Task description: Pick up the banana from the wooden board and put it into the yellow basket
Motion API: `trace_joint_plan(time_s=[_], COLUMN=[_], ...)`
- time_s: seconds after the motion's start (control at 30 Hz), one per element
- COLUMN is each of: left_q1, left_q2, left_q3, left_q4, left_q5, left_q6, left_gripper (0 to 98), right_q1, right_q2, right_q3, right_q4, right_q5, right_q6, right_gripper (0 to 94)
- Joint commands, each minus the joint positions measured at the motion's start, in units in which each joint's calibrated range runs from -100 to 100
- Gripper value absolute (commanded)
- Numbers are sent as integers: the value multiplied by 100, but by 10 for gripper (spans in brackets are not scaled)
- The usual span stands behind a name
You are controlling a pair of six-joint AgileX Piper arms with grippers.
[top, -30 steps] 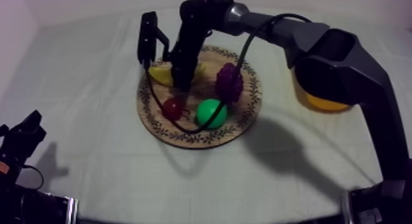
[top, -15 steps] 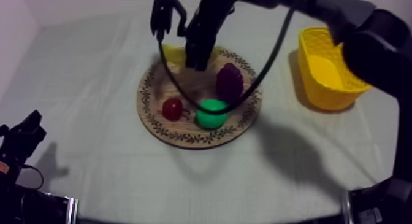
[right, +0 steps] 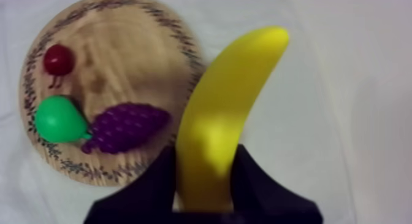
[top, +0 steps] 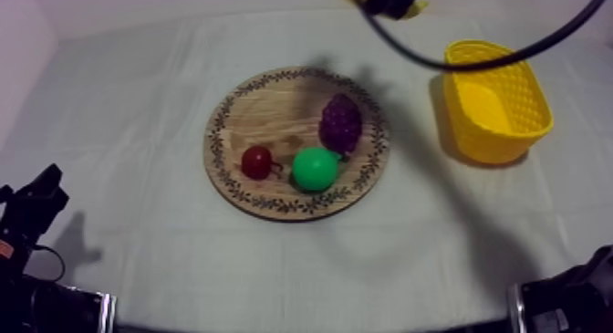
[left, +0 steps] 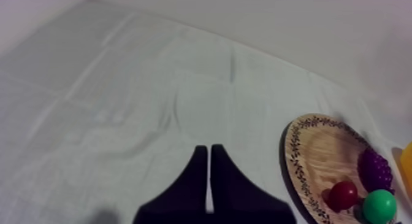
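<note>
My right gripper [right: 206, 164] is shut on the yellow banana [right: 230, 116] and holds it in the air, beside the round wooden board [right: 110, 42]. The banana's free end points away from the fingers. In the top view the right arm [top: 392, 1] is at the far edge, between the board [top: 274, 109] and the yellow basket [top: 495, 104]. The basket stands at the right and looks empty. My left gripper [top: 38, 198] rests low at the left, its fingers [left: 197, 177] together as a narrow wedge over bare cloth.
On the board lie a bunch of grapes [top: 340, 123], a green pear [top: 315, 168] and a small red fruit [top: 257, 161]. A black cable [top: 511, 58] loops over the basket's far rim. Bare cloth lies between board and basket.
The right arm has lifted the banana off the board and carried it up and towards the far right. The left arm has not moved.
</note>
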Motion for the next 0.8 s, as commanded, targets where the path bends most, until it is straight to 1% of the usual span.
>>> trace_joint_plan(time_s=[0.0, 0.2, 0.37, 0.57, 0.77], left_q1=[-1, -1, -1, -1, -1], left_q2=[-3, -3, -3, -3, -3], left_q3=[3, 3, 3, 3, 3], left_q4=[-1, -1, -1, -1, -1], left_q5=[-2, -2, -2, -2, -2], left_q6=[-1, -1, -1, -1, -1], left_gripper=[1, 1, 1, 1, 1], right_q1=[381, 1074, 1505, 1782, 1903], right_q2=[-422, -889, -1108, -1160, -1209], right_q3=[151, 614, 1158, 1841, 2538], right_q4=[3, -27, -5, 34, 65], right_q5=[-63, -289, -598, -720, -881], right_q6=[-109, -220, -228, -156, -26], right_gripper=[128, 131, 136, 140, 141])
